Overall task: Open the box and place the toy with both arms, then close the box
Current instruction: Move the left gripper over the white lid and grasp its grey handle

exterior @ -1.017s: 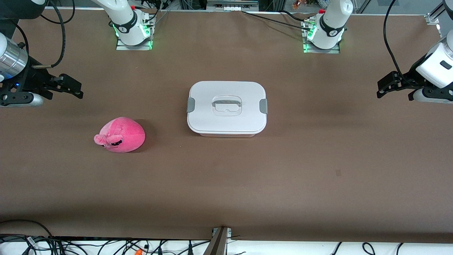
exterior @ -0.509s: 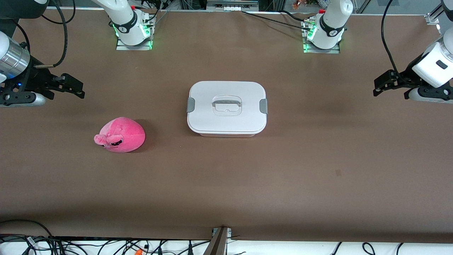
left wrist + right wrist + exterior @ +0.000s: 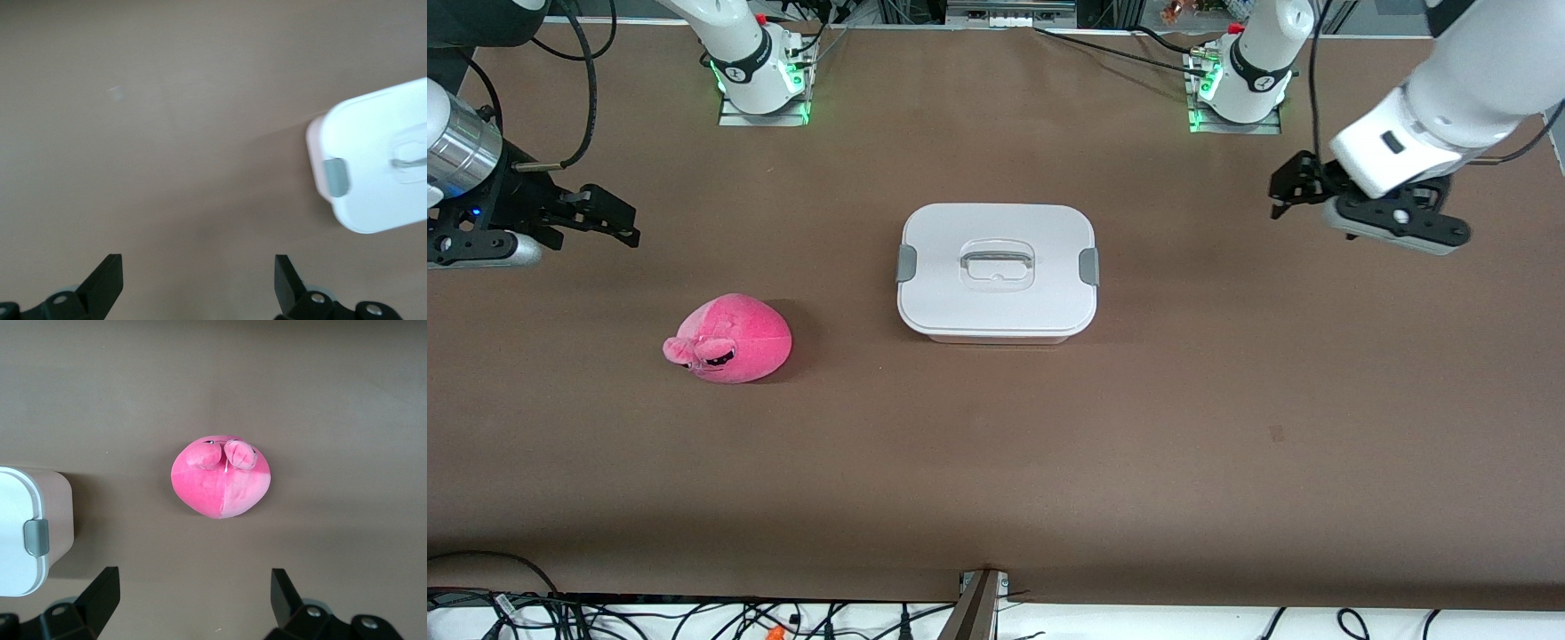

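The box [image 3: 996,293] stands mid-table with its white lid on and both grey side clips [image 3: 1088,267] down. It also shows in the left wrist view [image 3: 373,160] and the right wrist view [image 3: 20,527]. The pink plush toy [image 3: 729,340] lies on the table toward the right arm's end, a little nearer the front camera than the box, and shows in the right wrist view [image 3: 222,480]. My left gripper [image 3: 1288,188] is open and empty over bare table toward the left arm's end from the box [image 3: 199,273]. My right gripper [image 3: 615,220] is open and empty over the table at the right arm's end [image 3: 193,590].
The brown table [image 3: 996,462] carries only the box and the toy. The arm bases [image 3: 760,80] stand along the edge farthest from the front camera. Cables [image 3: 694,618] lie past the table's front edge.
My left arm has swung in from the table's end toward the box, its gripper still open. My right arm has hardly moved. Box and toy are unmoved.
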Available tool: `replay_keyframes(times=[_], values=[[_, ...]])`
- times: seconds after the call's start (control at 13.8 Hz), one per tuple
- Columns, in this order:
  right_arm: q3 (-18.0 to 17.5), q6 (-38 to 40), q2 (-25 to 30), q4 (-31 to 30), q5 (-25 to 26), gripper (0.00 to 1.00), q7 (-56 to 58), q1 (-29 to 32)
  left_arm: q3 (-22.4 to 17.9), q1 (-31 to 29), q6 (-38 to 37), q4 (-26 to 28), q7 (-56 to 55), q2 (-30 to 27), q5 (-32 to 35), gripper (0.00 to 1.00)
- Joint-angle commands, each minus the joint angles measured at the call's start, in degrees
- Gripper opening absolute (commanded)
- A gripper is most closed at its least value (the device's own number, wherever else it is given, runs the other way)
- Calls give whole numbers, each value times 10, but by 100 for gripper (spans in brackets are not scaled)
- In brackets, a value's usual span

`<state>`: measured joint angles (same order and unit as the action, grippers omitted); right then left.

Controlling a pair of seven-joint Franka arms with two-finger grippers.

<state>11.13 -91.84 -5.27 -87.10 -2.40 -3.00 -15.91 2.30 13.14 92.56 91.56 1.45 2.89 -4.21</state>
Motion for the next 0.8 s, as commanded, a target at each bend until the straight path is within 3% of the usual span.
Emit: replay_keyframes(times=[0.0, 0.22, 0.51, 0.73], values=[[3, 4, -2, 7, 11, 100, 1, 1, -3, 43, -14, -115, 26, 106, -34, 100], [2, -13, -4, 6, 12, 100, 0, 1, 1, 86, 16, -147, 55, 143, -34, 100], [3, -12, -4, 2, 12, 100, 6, 1, 5, 167, 49, -146, 75, 180, -35, 100], [3, -16, -5, 2, 12, 100, 6, 1, 14, 195, 102, -141, 193, 230, -41, 100]])
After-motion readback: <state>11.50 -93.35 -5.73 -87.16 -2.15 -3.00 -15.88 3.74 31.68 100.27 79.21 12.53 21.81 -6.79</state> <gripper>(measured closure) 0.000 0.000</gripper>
